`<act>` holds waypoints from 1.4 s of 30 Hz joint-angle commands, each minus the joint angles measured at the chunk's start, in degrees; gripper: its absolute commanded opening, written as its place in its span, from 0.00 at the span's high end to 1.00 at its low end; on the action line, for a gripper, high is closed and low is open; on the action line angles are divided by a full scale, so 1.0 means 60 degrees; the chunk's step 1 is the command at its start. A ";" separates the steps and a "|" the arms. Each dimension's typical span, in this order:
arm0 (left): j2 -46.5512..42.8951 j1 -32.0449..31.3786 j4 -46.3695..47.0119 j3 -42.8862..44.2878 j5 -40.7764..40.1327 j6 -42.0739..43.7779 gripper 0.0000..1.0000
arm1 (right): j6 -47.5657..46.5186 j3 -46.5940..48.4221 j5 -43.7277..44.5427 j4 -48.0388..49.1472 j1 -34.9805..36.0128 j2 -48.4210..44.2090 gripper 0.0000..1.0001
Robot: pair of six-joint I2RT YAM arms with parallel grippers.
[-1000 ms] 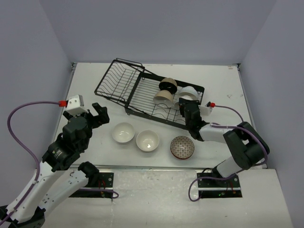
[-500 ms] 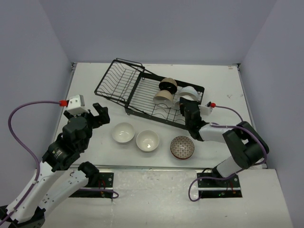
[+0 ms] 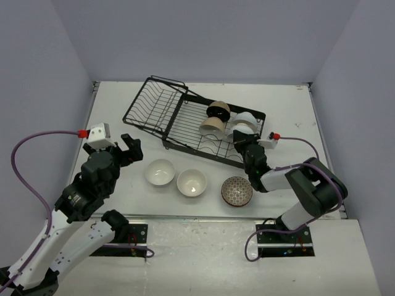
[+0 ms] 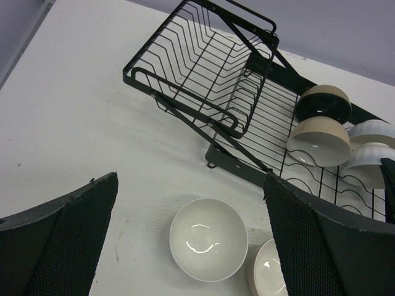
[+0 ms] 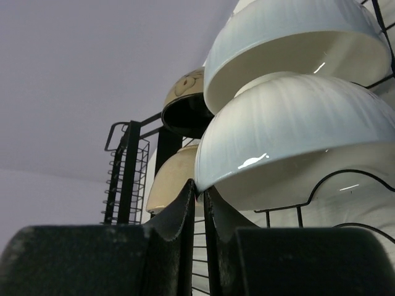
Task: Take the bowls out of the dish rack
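Four bowls are standing on edge at the right end of the rack [image 3: 162, 111], in its flat ridged part. The tilted basket part is holding none. Nearest the right arm is a ribbed white bowl [image 5: 290, 129]. A plain white bowl [image 5: 290, 43] is leaning just behind it, with a beige bowl [image 5: 170, 179] and a black-lined bowl [image 5: 185, 111] beyond. Three more are sitting upright on the table [image 3: 284, 105] in front of the rack: two white ones [image 3: 160, 172] [image 3: 192, 182] and a patterned bowl [image 3: 237, 190].

The right pincer [image 5: 200, 190] is showing only a slit between its fingers. Their tips are sitting at the ribbed white bowl's lower rim, apparently pinching it. The left pincer [image 3: 129, 143] is hanging spread wide above the table, gripping nothing.

These bowls are looking glazed, stiff and breakable, so probably slippery. A thin rim pinch is likely letting the bowl swing. A deeper bite over the rim, one finger inside and one outside, is looking safer, then lifting clear of the wire ridge.
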 commanded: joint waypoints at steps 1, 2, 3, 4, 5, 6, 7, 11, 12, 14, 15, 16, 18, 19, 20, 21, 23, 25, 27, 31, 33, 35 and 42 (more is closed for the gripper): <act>-0.0076 0.0080 0.0419 -0.0109 0.0128 0.0284 0.00 | -0.1869 0.0001 -0.0152 0.2762 -0.0037 0.0000 1.00; -0.0077 0.0080 0.0419 -0.0123 0.0128 0.0284 0.00 | -0.2087 -0.0029 -0.0255 0.2924 -0.0051 0.0044 1.00; -0.0106 0.0066 0.0419 -0.0138 0.0142 0.0284 0.00 | -0.2206 -0.0087 -0.0343 0.3303 -0.0051 0.0073 1.00; -0.0106 0.0066 0.0434 -0.0138 0.0157 0.0298 0.00 | -0.2294 -0.0116 -0.0460 0.3495 -0.0051 0.0117 1.00; -0.0091 0.0080 0.0434 -0.0138 0.0171 0.0299 0.00 | -0.2469 -0.0146 -0.0650 0.3686 -0.0051 0.0176 1.00; -0.0106 0.0080 0.0434 -0.0138 0.0172 0.0299 0.00 | -0.2558 -0.0160 -0.0739 0.3978 -0.0051 0.0205 1.00; -0.0106 0.0080 0.0434 -0.0138 0.0172 0.0313 0.00 | -0.2631 -0.0161 -0.0798 0.4068 -0.0066 0.0220 1.00; -0.0135 0.0066 0.0434 -0.0153 0.0172 0.0313 0.00 | -0.2923 -0.0175 -0.1061 0.4186 -0.0110 0.0133 1.00; -0.0135 0.0066 0.0434 -0.0153 0.0172 0.0313 0.00 | -0.3012 -0.0204 -0.1193 0.4244 -0.0110 0.0103 1.00; -0.0135 0.0080 0.0448 -0.0153 0.0186 0.0313 0.00 | -0.3376 -0.0248 -0.1354 0.4536 -0.0139 0.0088 1.00; -0.0135 0.0066 0.0448 -0.0153 0.0186 0.0313 0.00 | -0.3422 -0.0292 -0.1515 0.4610 -0.0168 0.0045 1.00; -0.0121 0.0080 0.0448 -0.0153 0.0201 0.0313 0.00 | -0.3437 -0.0307 -0.1618 0.4654 -0.0197 0.0030 1.00; -0.0121 0.0080 0.0434 -0.0153 0.0201 0.0313 0.00 | -0.3452 -0.0380 -0.1808 0.4742 -0.0271 0.0015 1.00; -0.0121 0.0066 0.0448 -0.0153 0.0201 0.0313 0.00 | -0.3452 -0.0409 -0.1911 0.4916 -0.0271 0.0001 1.00; -0.0121 0.0080 0.0463 -0.0153 0.0215 0.0313 0.00 | -0.3481 -0.0424 -0.1970 0.4991 -0.0285 -0.0014 1.00; -0.0121 0.0066 0.0463 -0.0153 0.0215 0.0313 0.00 | -0.3525 -0.0424 -0.2043 0.5064 -0.0300 -0.0014 1.00; -0.0120 0.0080 0.0463 -0.0153 0.0215 0.0328 0.00 | -0.3613 -0.0424 -0.2248 0.5123 -0.0300 -0.0058 1.00; -0.0164 0.0066 0.0419 -0.0138 0.0201 0.0313 0.00 | -0.3715 -0.0410 -0.2452 0.5284 -0.0315 -0.0131 1.00; -0.0223 0.0066 0.0448 -0.0153 0.0201 0.0313 0.00 | -0.3891 -0.0410 -0.2599 0.5532 -0.0359 -0.0131 1.00; -0.0223 0.0066 0.0463 -0.0153 0.0216 0.0328 0.00 | -0.3935 -0.0307 -0.3098 0.5621 -0.0476 -0.0190 1.00; -0.0223 0.0066 0.0463 -0.0153 0.0215 0.0342 0.00 | -0.3965 -0.0292 -0.3171 0.5621 -0.0505 -0.0219 1.00; -0.0223 0.0066 0.0463 -0.0153 0.0215 0.0343 0.00 | -0.4009 -0.0292 -0.3215 0.5621 -0.0549 -0.0277 1.00; -0.0208 0.0066 0.0463 -0.0153 0.0245 0.0357 0.00 | -0.4316 -0.0219 -0.3566 0.5665 -0.0652 -0.0468 1.00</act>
